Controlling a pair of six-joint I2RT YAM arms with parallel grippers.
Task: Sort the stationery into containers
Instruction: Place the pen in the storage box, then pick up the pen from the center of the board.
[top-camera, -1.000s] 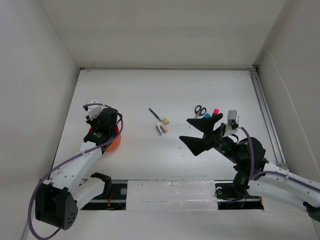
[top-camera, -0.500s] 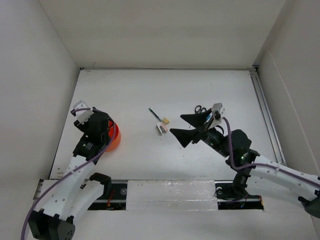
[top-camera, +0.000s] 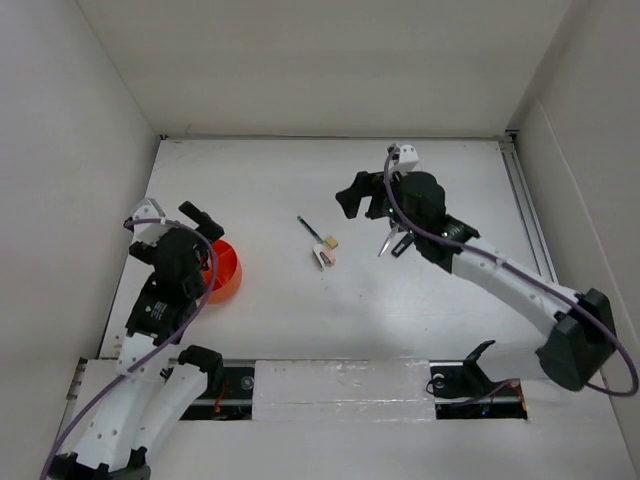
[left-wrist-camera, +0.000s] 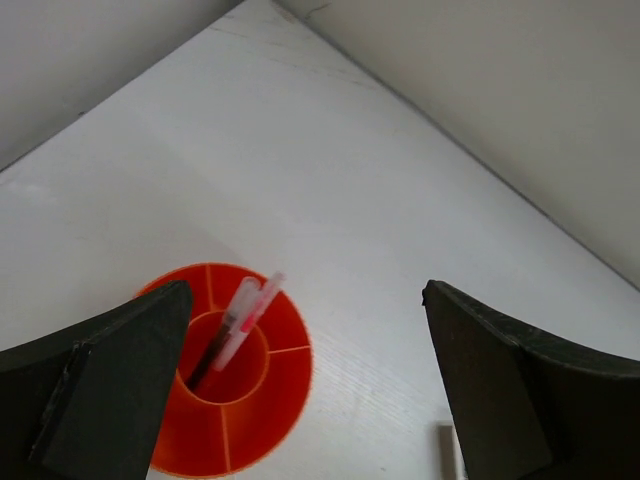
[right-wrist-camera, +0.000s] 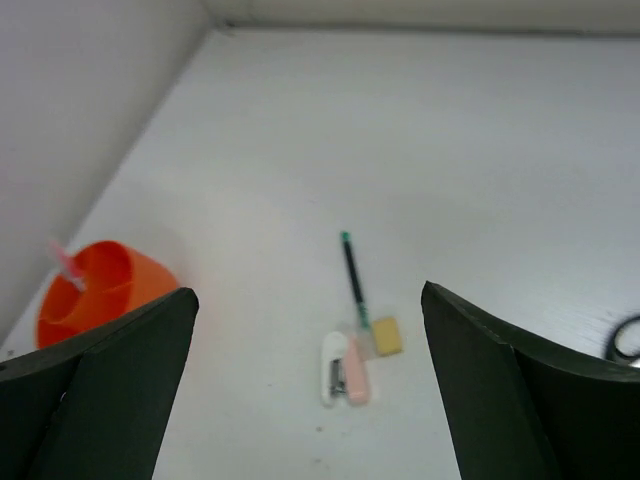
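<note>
The orange cup (left-wrist-camera: 225, 400) stands at the table's left (top-camera: 224, 270). A red pen (left-wrist-camera: 250, 310) and a dark pen lean in its centre compartment. My left gripper (left-wrist-camera: 305, 290) hangs open above the cup, holding nothing. At mid-table lie a thin dark pen (right-wrist-camera: 352, 275) with a green tip, a yellow eraser (right-wrist-camera: 387, 335), a pink eraser (right-wrist-camera: 357, 370) and a small white item (right-wrist-camera: 333, 368). My right gripper (right-wrist-camera: 310, 292) hovers open above and behind this cluster (top-camera: 322, 250). A scissors handle (right-wrist-camera: 625, 340) shows at the right edge. The highlighters are hidden under the right arm.
White walls close the table in at the back and on both sides. A metal rail (top-camera: 530, 230) runs along the right edge. The right arm (top-camera: 500, 275) stretches diagonally over the table's right half.
My left gripper has opened and drawn back from the cup, leaving the red pen in it. The right arm has swung out across the table towards the back wall, still open.
</note>
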